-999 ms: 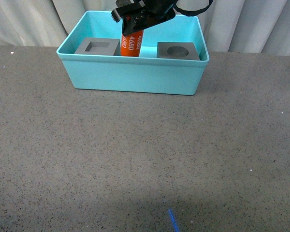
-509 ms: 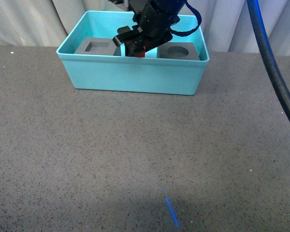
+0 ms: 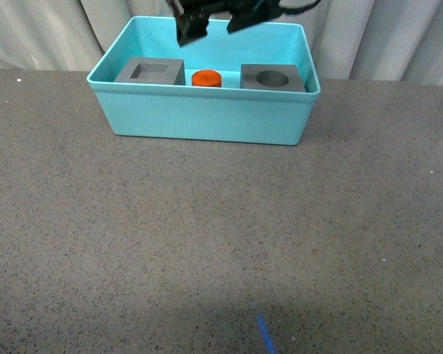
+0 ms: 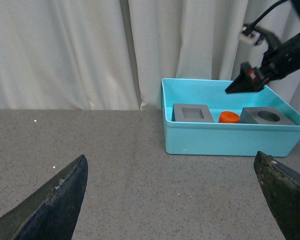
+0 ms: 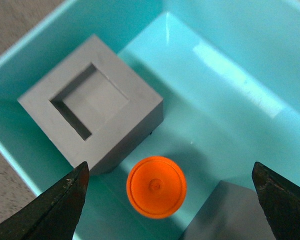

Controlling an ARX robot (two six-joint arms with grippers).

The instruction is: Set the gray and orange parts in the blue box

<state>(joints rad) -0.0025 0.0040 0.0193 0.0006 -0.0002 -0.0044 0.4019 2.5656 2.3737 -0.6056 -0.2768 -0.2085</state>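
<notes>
Orange cylinder (image 5: 156, 187) stands upright on the blue box (image 3: 207, 118) floor, long axis vertical, flat round top up. It sits between two matte gray cubes: square-recess cube (image 3: 149, 71) to the left, round-recess cube (image 3: 272, 77) to the right. Box is smooth turquoise plastic, rimmed. Right gripper (image 3: 210, 21) hangs above, jaws apart, empty. Left gripper (image 4: 170, 200) well apart from the box, jaws wide, empty, over speckled gray table (image 3: 207, 236).

Inside the blue box (image 3: 207, 118), the orange cylinder (image 3: 206, 78) stands between two gray cubes (image 3: 150, 71), with only thin gaps. The back half of the box is open. The tabletop (image 3: 207, 243) in front is wide and bare.
</notes>
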